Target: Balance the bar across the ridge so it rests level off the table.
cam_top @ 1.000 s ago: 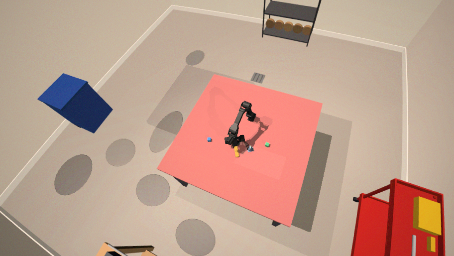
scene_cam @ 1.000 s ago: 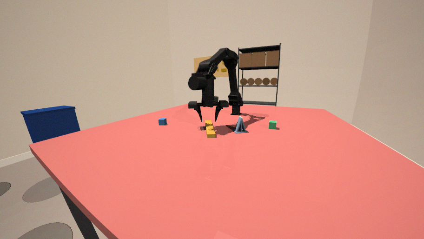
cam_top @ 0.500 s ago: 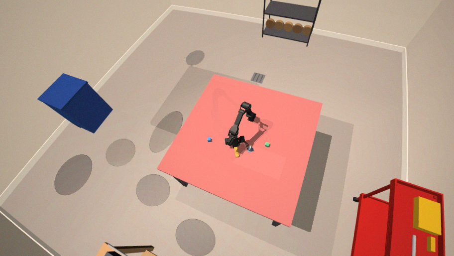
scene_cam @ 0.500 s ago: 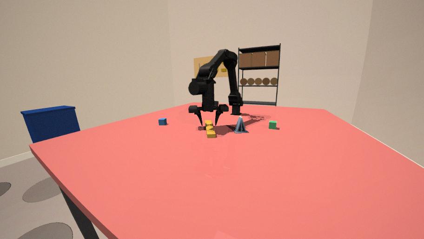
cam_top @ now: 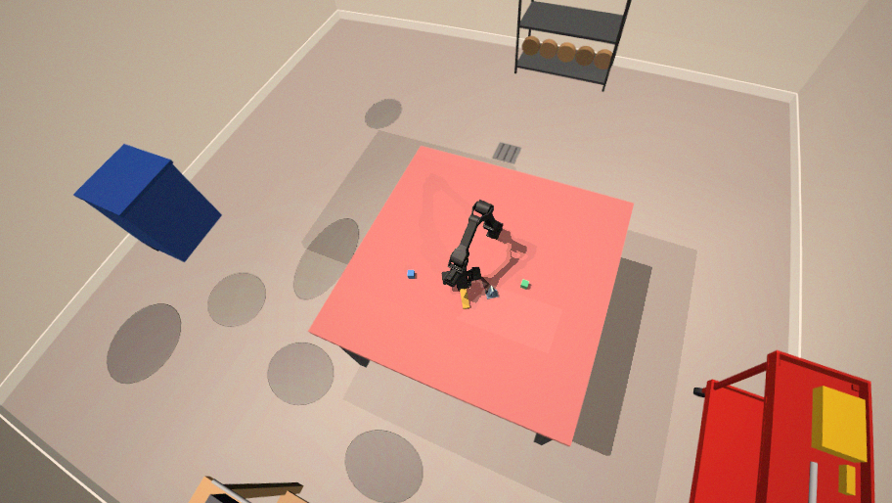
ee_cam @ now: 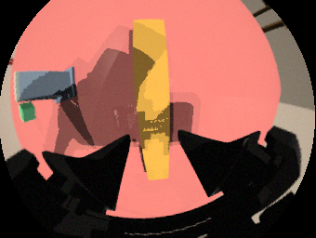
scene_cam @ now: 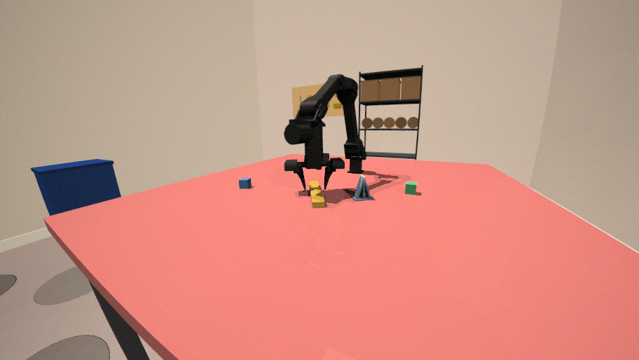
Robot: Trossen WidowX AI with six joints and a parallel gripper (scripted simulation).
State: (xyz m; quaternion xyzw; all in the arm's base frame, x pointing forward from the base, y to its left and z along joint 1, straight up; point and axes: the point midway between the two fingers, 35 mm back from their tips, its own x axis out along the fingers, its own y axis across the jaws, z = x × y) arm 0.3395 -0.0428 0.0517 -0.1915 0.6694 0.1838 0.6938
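The yellow bar (cam_top: 465,299) (scene_cam: 317,199) (ee_cam: 155,88) lies flat on the red table (cam_top: 399,325) (scene_cam: 313,268) (ee_cam: 223,65). My gripper (scene_cam: 315,189) (ee_cam: 154,136) is open and points down, with one finger on each side of the bar and a gap to it on both sides. The fingertips are low, near the bar's height. The grey-blue ridge (cam_top: 492,293) (scene_cam: 362,190) (ee_cam: 44,85) stands upright on the table beside the bar, to its right in the exterior view, with nothing on it. In the top view the arm hides the fingertips and the bar's far end.
A green cube (cam_top: 525,283) (scene_cam: 410,188) (ee_cam: 27,112) stands beyond the ridge, on the side away from the bar. A blue cube (cam_top: 411,273) (scene_cam: 244,183) stands on the bar's other side. The arm's base (cam_top: 493,229) (scene_cam: 355,165) stands behind the ridge in the exterior view.
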